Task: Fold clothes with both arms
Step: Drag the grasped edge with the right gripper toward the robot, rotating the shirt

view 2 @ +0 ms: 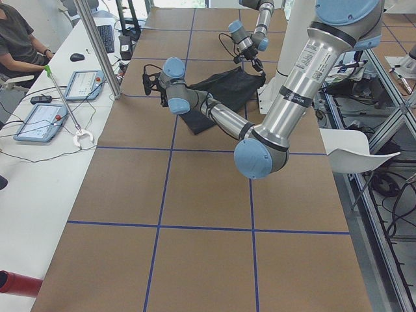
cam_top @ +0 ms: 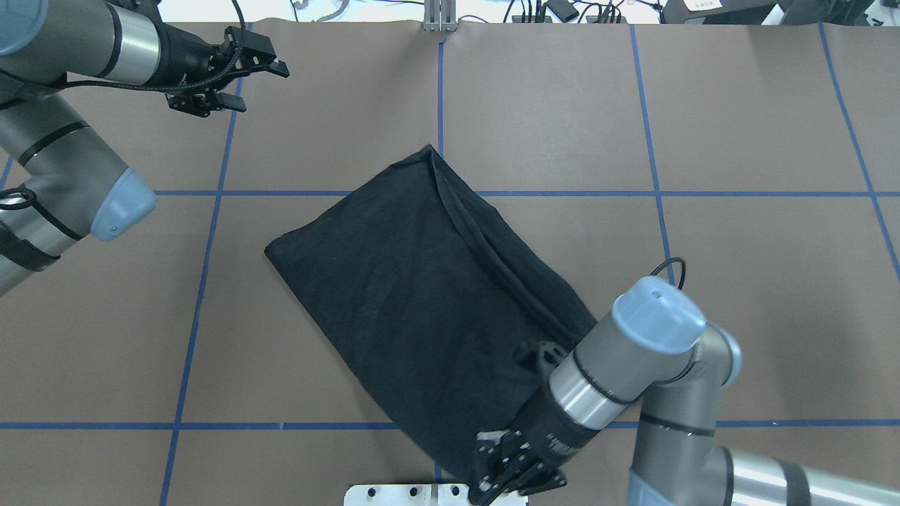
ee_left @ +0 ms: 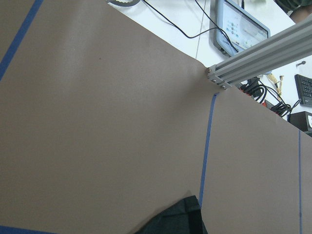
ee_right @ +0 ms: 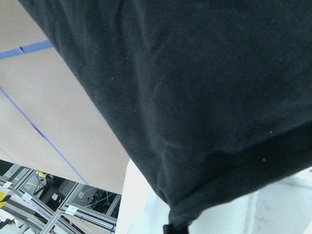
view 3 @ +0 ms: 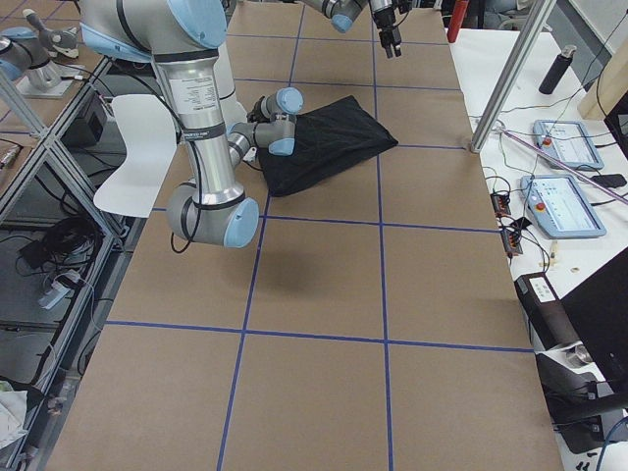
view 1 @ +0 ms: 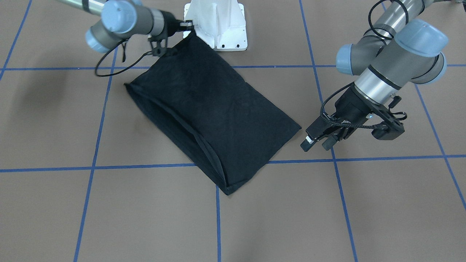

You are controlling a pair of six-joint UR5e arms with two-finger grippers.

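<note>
T-shirt (view 1: 218,116): black, folded oblong, lying slantwise on the brown counter (view 1: 364,211) | right pincer (view 1: 186,27): clamped on one corner, beside white pedestal (view 1: 218,22) | left pincer (view 1: 317,142): jaws apart, empty, near another corner

No text can be read. Small dark print is seen on the silver tube of the left arm (view 2: 304,57) and on a tablet screen (ee_left: 241,30), but both are too blurred to be made out.
</note>
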